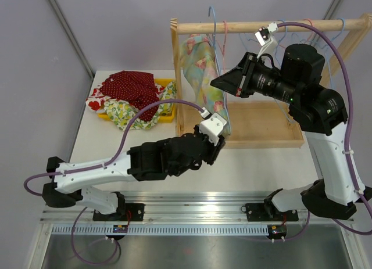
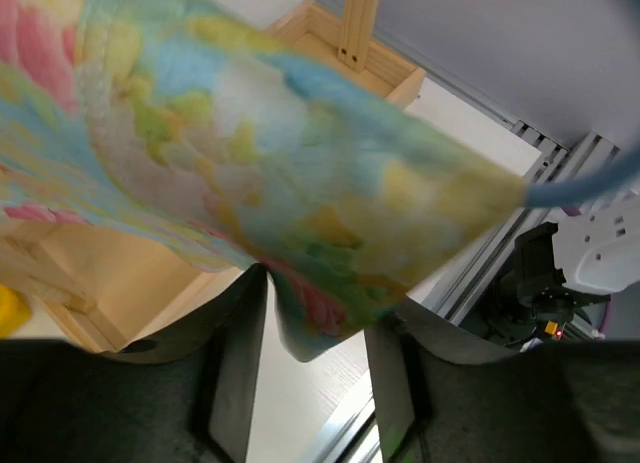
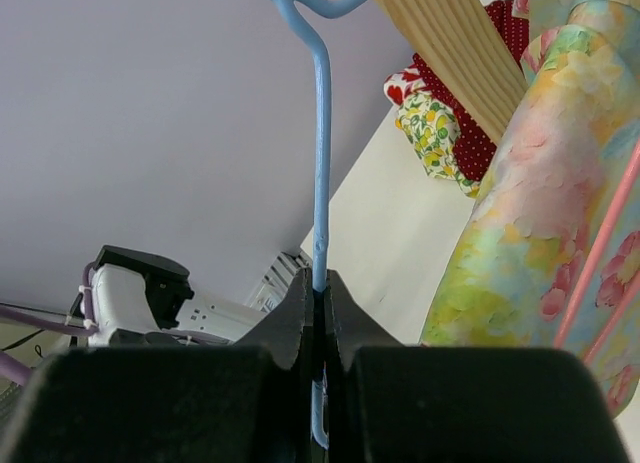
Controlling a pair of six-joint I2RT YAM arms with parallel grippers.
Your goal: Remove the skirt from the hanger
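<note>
Skirt (image 2: 250,163), a pastel floral one, hangs from the blue hanger (image 3: 321,163) on the wooden rack (image 1: 244,27). Its lower corner dips between the fingers of the left end effector (image 2: 315,323). Those fingers stand apart on either side of the hem, with bare worktop (image 2: 300,413) showing through the gap. Whether either pad touches cloth I cannot tell from the wrist view. The right end effector (image 3: 318,293) is pressed together on the hanger's wire, with the skirt off to its right.

The step in hand looks to be taking hold of the hem. Only a tip of cloth sits between the left fingers, so a deeper bite would serve better. After that, the left should pinch firmly and draw down and away from the rack while the right holds the wire steady, so the fabric slides off rather than dragging the hanger along.
</note>
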